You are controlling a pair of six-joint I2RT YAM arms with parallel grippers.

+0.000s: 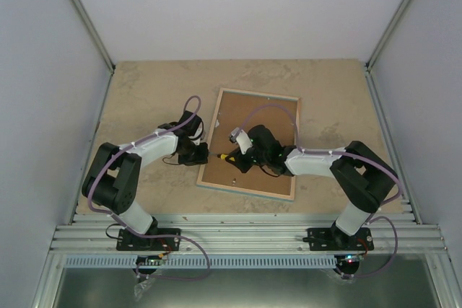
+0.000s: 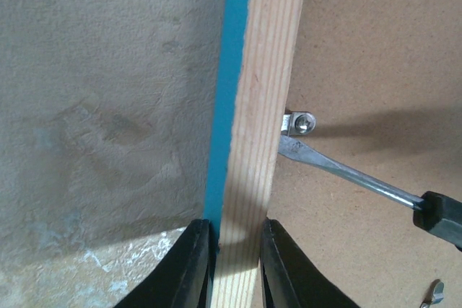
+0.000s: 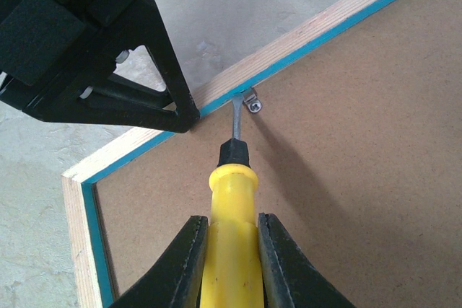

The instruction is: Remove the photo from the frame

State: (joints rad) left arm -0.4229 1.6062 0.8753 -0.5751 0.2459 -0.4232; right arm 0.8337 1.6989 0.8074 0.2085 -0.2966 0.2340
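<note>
Right gripper (image 3: 231, 223) holds screwdriver (image 3: 232, 178) (at clip (image 3: 252, 101)).

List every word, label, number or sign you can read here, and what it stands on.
No text can be read in any view.
The frame shows plain brown board and pale wood, the screwdriver a plain yellow handle, the left gripper and right gripper bare black fingers.
Arm bases: too small to tell.

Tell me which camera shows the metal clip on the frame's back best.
Left wrist: the clip is close and sharp, with the screwdriver blade at it. Right wrist shows it smaller, beyond the blade. Top external: too small to see.
</note>
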